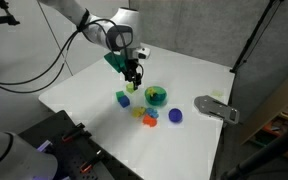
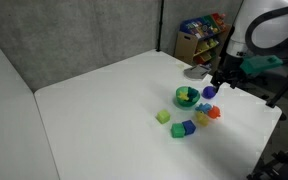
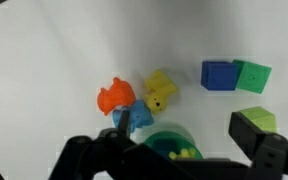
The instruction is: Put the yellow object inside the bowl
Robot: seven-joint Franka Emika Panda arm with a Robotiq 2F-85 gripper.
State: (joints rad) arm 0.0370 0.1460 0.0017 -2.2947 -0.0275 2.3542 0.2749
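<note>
The green bowl [image 3: 162, 140] stands on the white table, and it shows in both exterior views [image 1: 156, 96] [image 2: 187, 97]. A small bright yellow piece [image 3: 187, 153] lies inside it. A second yellow toy, shaped like a bear [image 3: 161, 88], lies on the table beside an orange piece [image 3: 114, 97] and a light blue piece [image 3: 134, 118]. My gripper [image 3: 189, 128] is open and empty. It hangs above the table near the bowl [image 1: 132, 78] [image 2: 222, 80].
A blue cube [image 3: 217, 75], a green cube [image 3: 252, 75] and a pale yellow-green cube [image 3: 256, 120] lie near the bowl. A blue ball [image 1: 175, 115] sits beside it. A grey tool [image 1: 216, 108] lies near the table's edge. Shelves with coloured items [image 2: 199, 35] stand behind the table.
</note>
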